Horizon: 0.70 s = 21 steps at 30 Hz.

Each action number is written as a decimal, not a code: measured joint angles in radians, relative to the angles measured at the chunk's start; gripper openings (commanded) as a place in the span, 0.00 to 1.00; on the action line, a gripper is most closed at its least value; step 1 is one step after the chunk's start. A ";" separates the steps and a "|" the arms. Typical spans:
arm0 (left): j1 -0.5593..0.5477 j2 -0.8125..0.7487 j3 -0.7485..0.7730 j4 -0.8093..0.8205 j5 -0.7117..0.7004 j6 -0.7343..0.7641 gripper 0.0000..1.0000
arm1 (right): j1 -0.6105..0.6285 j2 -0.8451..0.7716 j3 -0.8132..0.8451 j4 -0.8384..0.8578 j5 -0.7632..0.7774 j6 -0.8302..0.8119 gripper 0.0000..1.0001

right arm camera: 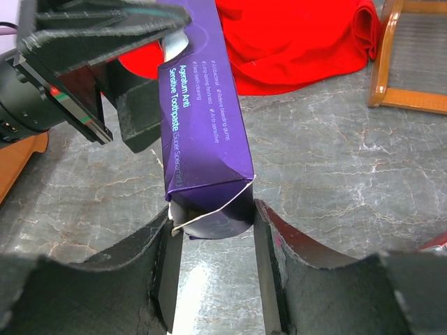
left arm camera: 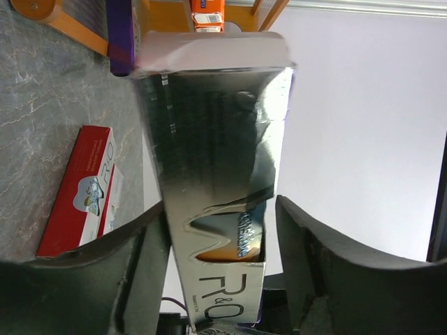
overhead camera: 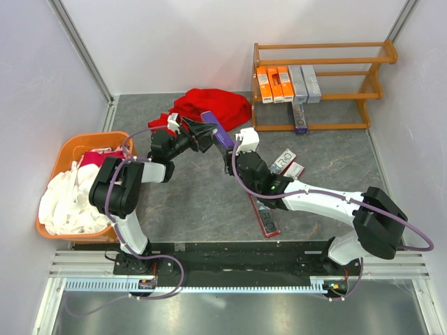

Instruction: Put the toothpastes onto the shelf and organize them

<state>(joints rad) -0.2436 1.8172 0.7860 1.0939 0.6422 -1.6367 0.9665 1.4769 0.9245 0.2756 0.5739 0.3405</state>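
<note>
The grey stone-patterned table fills the view. The left arm and the right arm both reach in towards its middle. At the far right stands the shelf, its top tier bare. On its middle tier three orange boxes lie side by side, with two silver-grey boxes touching them on the right. A dark box sits on the bottom tier, sticking out towards the front.

At the left edge is an orange basket heaped with white cloths. A red cloth lies crumpled at the back, just left of the shelf.

A purple box hangs in the air over the middle of the table, well apart from the shelf, with one gripper at its near end and the other around its middle. A silver box and a red box lie flat on the table by the right arm.

The right gripper pinches the near end of the purple box, both fingers pressed against its sides. The left gripper straddles the middle. One finger lies along the box, while a thin strip of background shows between the box and the other finger, so its jaws stand slightly spread.
</note>
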 measured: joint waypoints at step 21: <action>0.000 -0.190 0.066 -0.438 0.013 0.298 1.00 | -0.407 -0.032 -0.154 0.096 -0.463 0.408 0.32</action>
<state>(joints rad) -0.2436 1.6268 0.8524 0.6556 0.6556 -1.3388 0.5594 1.4445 0.7704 0.3714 0.1108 0.7483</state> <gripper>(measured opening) 0.993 0.480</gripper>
